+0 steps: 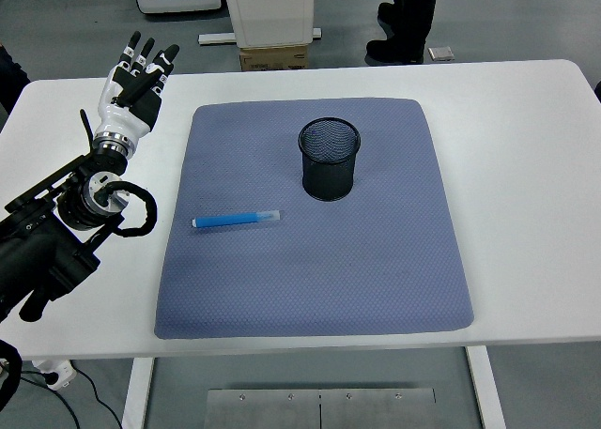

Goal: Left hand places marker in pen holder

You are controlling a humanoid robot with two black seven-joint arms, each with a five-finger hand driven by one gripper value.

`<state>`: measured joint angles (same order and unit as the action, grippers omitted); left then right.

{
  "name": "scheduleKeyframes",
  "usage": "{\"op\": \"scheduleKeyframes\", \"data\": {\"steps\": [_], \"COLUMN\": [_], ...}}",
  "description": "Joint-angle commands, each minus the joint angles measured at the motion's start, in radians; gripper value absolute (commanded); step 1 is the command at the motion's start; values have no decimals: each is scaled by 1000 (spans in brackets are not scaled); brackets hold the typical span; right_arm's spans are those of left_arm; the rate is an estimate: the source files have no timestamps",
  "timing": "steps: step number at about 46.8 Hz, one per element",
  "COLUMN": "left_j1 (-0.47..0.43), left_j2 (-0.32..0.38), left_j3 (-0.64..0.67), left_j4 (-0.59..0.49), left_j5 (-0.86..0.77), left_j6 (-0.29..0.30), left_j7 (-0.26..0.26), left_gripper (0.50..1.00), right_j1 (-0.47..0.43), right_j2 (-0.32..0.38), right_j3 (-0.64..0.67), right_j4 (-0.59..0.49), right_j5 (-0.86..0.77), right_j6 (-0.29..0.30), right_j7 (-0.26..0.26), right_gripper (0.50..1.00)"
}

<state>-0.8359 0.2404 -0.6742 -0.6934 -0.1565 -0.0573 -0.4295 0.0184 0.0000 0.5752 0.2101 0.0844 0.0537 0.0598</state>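
Here, blue marker on mat, well right of empty left hand.

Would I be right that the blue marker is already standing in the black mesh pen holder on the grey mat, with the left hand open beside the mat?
Not quite. The head view shows the blue marker lying flat on the grey mat, left of the black mesh pen holder. The left hand is indeed open beside the mat.
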Motion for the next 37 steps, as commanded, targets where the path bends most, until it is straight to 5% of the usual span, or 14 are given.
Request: {"op": "scheduleKeyframes", "data": {"steps": [1, 25, 37], "left_j1": [1, 8, 6], "left_j2": [0, -7, 2], "left_j3": [1, -1, -1], "left_j4": [0, 2, 3], "left_j5": [2, -11, 3], "left_j6": [1, -1, -62], "left_j7": [-12, -15, -15], "left_gripper": [1000, 1000, 1000], "right_j1": [0, 0, 0], "right_j2": [0, 0, 0], "right_j3": [0, 0, 0], "right_j4": [0, 0, 0], "right_j5": [0, 0, 0], "right_j6": [0, 0, 0], "right_j7": [0, 0, 0], "right_gripper": [1000, 1000, 1000]}}
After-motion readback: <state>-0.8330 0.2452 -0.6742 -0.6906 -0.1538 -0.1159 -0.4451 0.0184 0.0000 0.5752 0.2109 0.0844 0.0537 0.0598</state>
